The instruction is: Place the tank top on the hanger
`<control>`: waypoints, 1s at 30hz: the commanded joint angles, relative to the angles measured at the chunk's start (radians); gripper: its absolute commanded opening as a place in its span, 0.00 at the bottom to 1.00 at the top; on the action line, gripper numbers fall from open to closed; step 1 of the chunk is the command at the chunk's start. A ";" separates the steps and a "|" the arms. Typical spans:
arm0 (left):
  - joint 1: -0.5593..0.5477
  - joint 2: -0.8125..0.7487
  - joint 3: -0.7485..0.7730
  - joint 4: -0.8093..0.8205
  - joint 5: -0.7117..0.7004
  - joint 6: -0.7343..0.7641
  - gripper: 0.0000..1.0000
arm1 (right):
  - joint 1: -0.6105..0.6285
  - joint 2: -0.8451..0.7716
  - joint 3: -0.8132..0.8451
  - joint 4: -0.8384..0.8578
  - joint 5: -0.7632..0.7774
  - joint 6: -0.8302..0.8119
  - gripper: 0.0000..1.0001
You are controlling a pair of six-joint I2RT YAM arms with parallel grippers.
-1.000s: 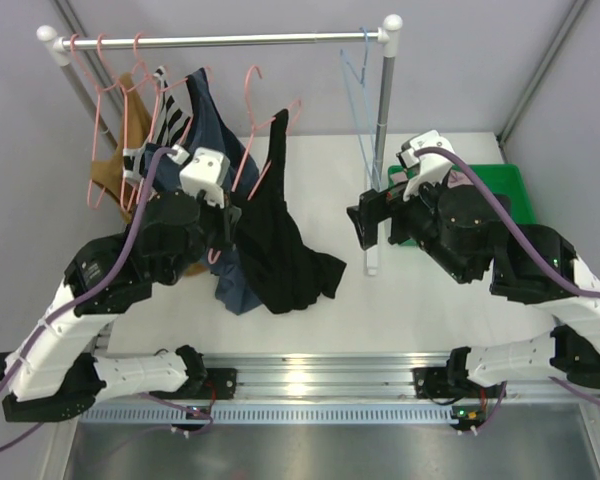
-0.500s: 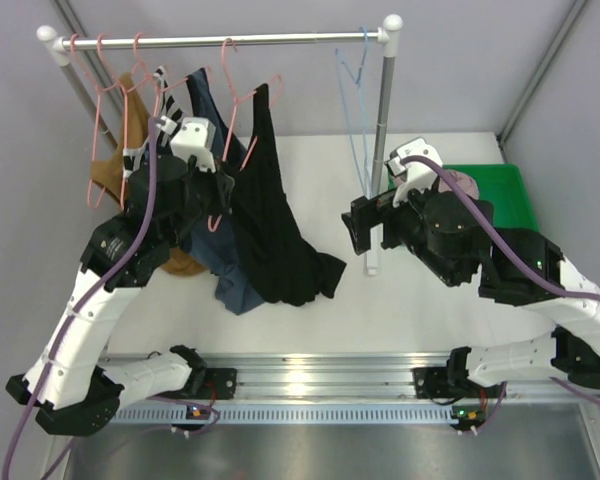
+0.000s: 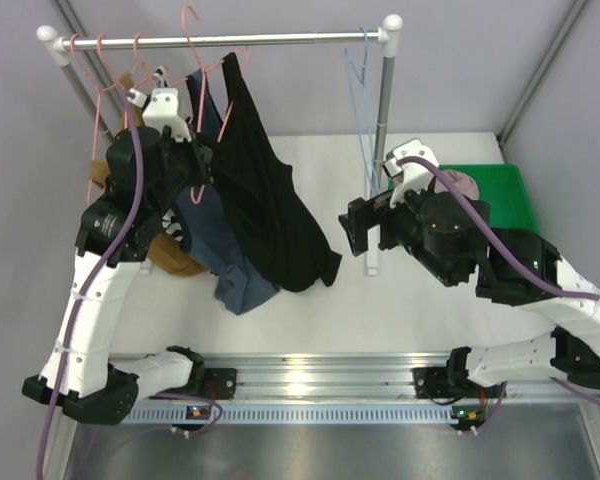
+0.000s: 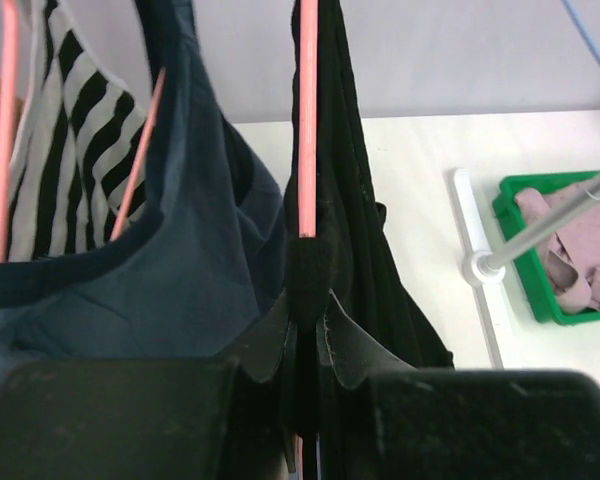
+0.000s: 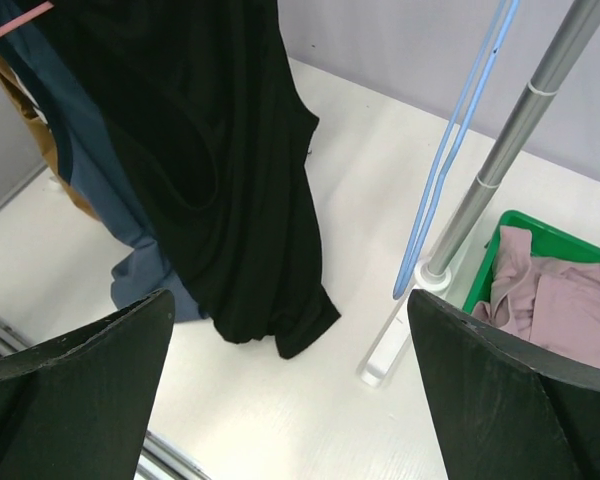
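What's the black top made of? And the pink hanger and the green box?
The top looks like soft matte cloth, probably a thin knit: it droops in loose folds. The hanger is a thin stiff rod, likely wire with a smooth pink coating. The box looks like hard plastic: an even green all over, with a moulded rim.

Top cam high, looks down; wrist cams close, both share tank top (image 5: 210, 170).

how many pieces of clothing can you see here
5: black tank top on the hanger the left gripper holds, slate-blue top beside it, striped top and brown garment further left, mauve garment in the green bin. More may be hidden.
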 commanded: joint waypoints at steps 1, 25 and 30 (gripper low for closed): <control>0.097 0.010 0.033 0.129 0.133 -0.028 0.00 | -0.001 0.011 -0.002 0.040 -0.022 0.011 1.00; 0.213 -0.093 -0.185 0.137 0.285 -0.090 0.20 | -0.004 -0.024 -0.078 0.051 -0.040 0.061 1.00; 0.213 -0.107 -0.147 0.102 0.270 -0.074 0.41 | -0.004 -0.026 -0.073 0.049 -0.036 0.064 1.00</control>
